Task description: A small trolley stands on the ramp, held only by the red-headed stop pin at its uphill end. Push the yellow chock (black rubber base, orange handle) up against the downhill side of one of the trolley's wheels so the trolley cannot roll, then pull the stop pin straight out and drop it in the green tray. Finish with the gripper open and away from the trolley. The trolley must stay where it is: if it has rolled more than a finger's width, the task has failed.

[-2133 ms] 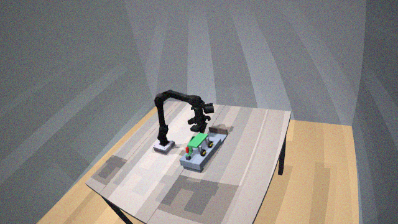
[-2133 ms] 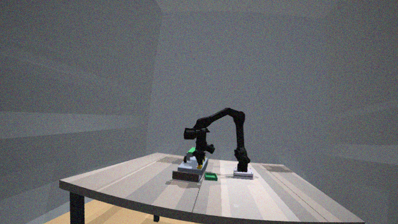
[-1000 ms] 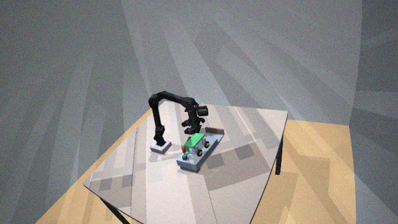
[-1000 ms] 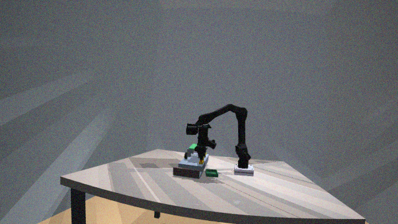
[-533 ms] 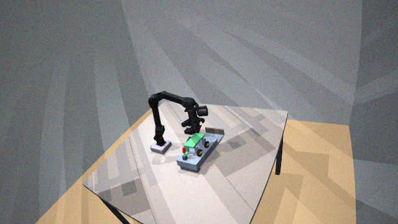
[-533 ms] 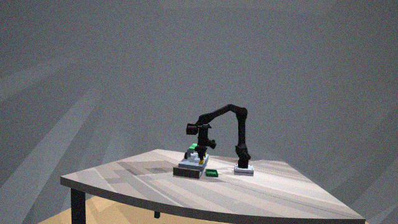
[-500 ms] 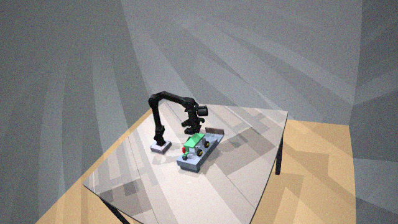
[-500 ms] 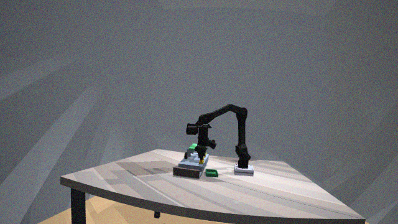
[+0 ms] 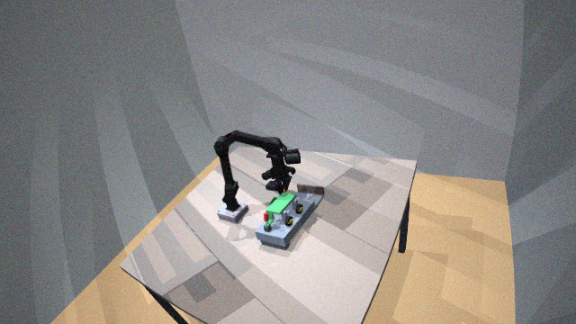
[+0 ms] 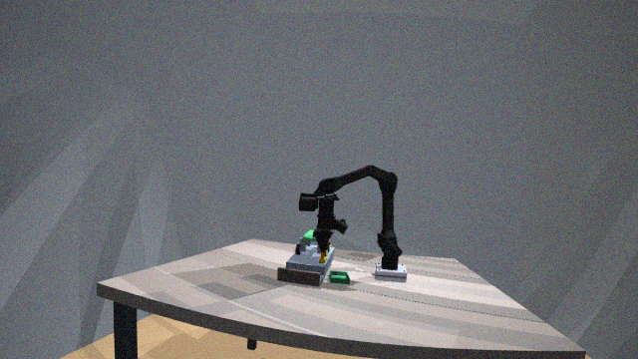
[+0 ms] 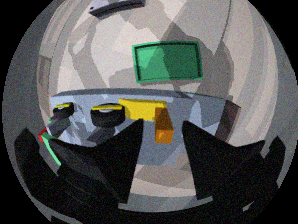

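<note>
Straddling the chock's orange handle (image 11: 164, 131), the gripper (image 9: 283, 189) (image 10: 324, 250) (image 11: 164, 121) stands partly open, a gap showing on each side of it. The chock (image 10: 322, 258) (image 11: 137, 109) sits on the ramp (image 9: 270, 238) (image 10: 305, 264) (image 11: 210, 107), on the downhill side of a wheel (image 11: 107, 118); it seems to meet the tyre, though the grainy view leaves contact unsure. The trolley (image 9: 281, 203) (image 10: 309, 233) (image 11: 52, 154) is on the ramp, the red pin (image 9: 265, 217) at its uphill end. The tray (image 10: 340, 282) (image 11: 167, 44) lies beside the ramp.
</note>
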You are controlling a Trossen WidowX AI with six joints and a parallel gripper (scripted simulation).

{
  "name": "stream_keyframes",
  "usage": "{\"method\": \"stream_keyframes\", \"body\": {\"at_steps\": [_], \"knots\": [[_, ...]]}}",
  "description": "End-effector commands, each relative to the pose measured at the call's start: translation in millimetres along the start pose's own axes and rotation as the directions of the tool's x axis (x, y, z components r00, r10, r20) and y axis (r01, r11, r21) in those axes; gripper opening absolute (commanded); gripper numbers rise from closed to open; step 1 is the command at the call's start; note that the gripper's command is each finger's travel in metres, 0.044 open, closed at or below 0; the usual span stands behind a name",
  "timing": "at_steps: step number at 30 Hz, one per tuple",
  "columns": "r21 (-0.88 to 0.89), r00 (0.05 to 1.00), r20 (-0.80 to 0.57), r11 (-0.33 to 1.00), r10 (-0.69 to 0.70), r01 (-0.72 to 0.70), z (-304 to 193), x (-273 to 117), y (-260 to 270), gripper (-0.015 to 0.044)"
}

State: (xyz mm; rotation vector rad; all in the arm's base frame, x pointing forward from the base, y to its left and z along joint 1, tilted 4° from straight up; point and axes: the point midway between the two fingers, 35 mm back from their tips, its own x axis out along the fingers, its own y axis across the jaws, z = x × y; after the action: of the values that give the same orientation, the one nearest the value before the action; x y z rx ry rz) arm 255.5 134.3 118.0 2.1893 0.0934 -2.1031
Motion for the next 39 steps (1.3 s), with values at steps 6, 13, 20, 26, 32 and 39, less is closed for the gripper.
{"method": "stream_keyframes", "body": {"at_steps": [6, 13, 20, 26, 32, 39], "knots": [[0.004, 1.0, -0.013, 1.0, 0.001, -0.001, -0.6, -30.2, 0.3, 0.019], [0.0, 1.0, -0.006, 1.0, -0.001, 0.001, -0.5, -31.7, -0.2, 0.0269], [0.179, 0.993, -0.118, 0.984, 0.013, 0.008, -20.6, -51.9, 7.7, 0.019], [0.512, 0.992, -0.11, 0.859, 0.067, -0.001, -37.0, -55.2, 55.1, 0.019], [0.779, 0.989, -0.09, 0.626, 0.119, -0.005, -45.5, -58.7, 105.1, 0.019], [0.966, 0.984, -0.051, 0.259, 0.173, 0.004, -44.9, -63.1, 164.9, 0.019]]}}
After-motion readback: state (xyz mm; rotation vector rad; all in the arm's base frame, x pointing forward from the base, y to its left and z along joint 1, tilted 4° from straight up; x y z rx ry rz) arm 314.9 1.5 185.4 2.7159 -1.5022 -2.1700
